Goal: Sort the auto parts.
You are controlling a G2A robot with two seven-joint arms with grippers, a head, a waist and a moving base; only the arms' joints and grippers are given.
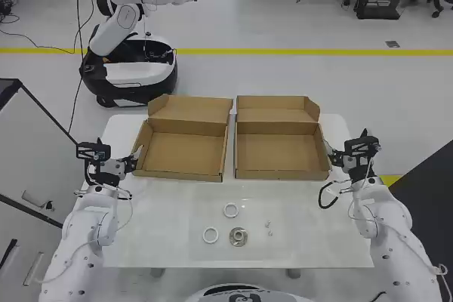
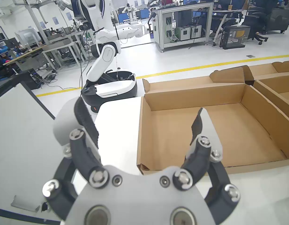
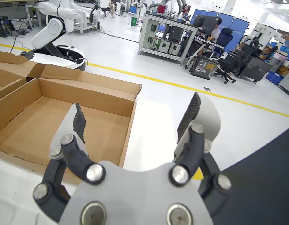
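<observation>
Two white rings lie on the white table [image 1: 166,219]: one [image 1: 231,210] at the middle, another [image 1: 211,235] nearer the front. A metal round part [image 1: 238,238] sits beside the front ring, and two tiny pieces [image 1: 269,227] lie just right of it. Two empty open cardboard boxes stand at the back, the left box [image 1: 183,151] and the right box [image 1: 279,151]. My left gripper [image 1: 134,157] [image 2: 139,108] is open and holds nothing, at the left box's outer side. My right gripper [image 1: 332,156] [image 3: 137,108] is open and holds nothing, at the right box's outer side.
Another white robot [image 1: 128,53] on a dark base stands on the floor just behind the table. A dark panel [image 1: 0,98] stands left of the table and a dark surface [image 1: 438,181] lies to its right. A yellow floor line [image 1: 287,51] runs behind.
</observation>
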